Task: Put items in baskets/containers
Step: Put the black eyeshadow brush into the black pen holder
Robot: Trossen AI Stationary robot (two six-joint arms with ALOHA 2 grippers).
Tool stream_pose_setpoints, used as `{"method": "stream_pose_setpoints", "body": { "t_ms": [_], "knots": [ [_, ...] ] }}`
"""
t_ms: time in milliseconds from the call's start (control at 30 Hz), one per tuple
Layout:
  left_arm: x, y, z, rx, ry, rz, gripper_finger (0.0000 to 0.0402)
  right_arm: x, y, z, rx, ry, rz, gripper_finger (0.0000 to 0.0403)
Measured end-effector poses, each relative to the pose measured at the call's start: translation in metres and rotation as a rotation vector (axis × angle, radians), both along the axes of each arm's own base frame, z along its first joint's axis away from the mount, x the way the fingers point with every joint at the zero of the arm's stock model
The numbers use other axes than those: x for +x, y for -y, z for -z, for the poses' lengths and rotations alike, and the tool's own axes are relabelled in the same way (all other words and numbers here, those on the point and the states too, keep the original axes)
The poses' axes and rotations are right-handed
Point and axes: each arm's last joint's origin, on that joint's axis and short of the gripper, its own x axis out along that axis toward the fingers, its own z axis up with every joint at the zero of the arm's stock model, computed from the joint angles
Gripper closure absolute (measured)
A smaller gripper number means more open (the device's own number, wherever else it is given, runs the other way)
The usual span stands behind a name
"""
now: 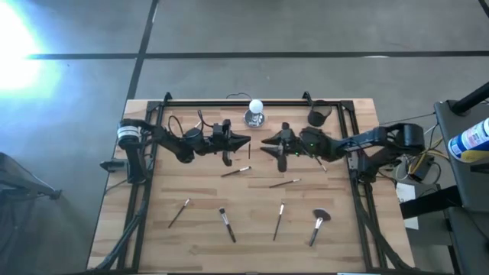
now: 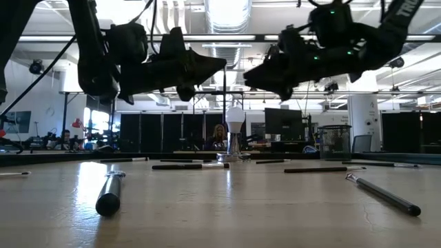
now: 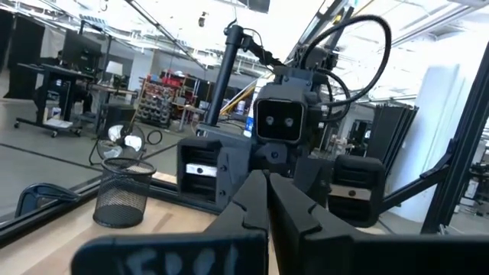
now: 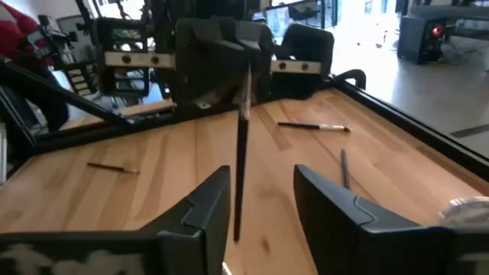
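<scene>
2 grippers are held tip to tip above the table, just in front of the silver object (image 1: 254, 118).
The left gripper (image 1: 243, 141) is clenched on a black brush (image 4: 241, 145); the right gripper (image 1: 267, 143) is spread apart. 6 brushes (image 1: 283, 183) lie nearer the front; the cup (image 1: 318, 116) stands right of the silver object.

- I work in a big open robotics lab or workshop: bare concrete floor (image 1: 306, 27) around my wooden table (image 1: 252, 229).
- Behind it, computer monitors (image 2: 279, 121) on desks, stocked shelving (image 3: 157, 103), exposed ceiling ducts and strip lights (image 2: 227, 10).
- A person (image 2: 220, 134) sits far back.
</scene>
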Motion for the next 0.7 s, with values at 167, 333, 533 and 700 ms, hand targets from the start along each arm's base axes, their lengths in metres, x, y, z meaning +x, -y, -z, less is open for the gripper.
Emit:
{"method": "stream_pose_setpoints", "body": {
  "t_ms": [167,333,533,700],
  "knots": [
    [0.0,0.0,0.0,0.004,-0.001,-0.002,0.0401,0.022,0.004,-0.005,0.041,0.02,-0.012,0.0234],
    [0.0,0.0,0.0,0.005,-0.001,-0.003,0.0401,0.036,0.01,-0.004,0.052,0.019,-0.012,0.0223],
    [0.0,0.0,0.001,0.004,-0.003,-0.004,0.0402,0.05,0.013,-0.002,0.054,0.018,-0.019,0.0249],
    [-0.001,0.0,0.001,-0.003,-0.004,-0.01,0.0402,0.052,0.014,-0.001,0.054,0.016,-0.019,0.0321]
  ]
}}
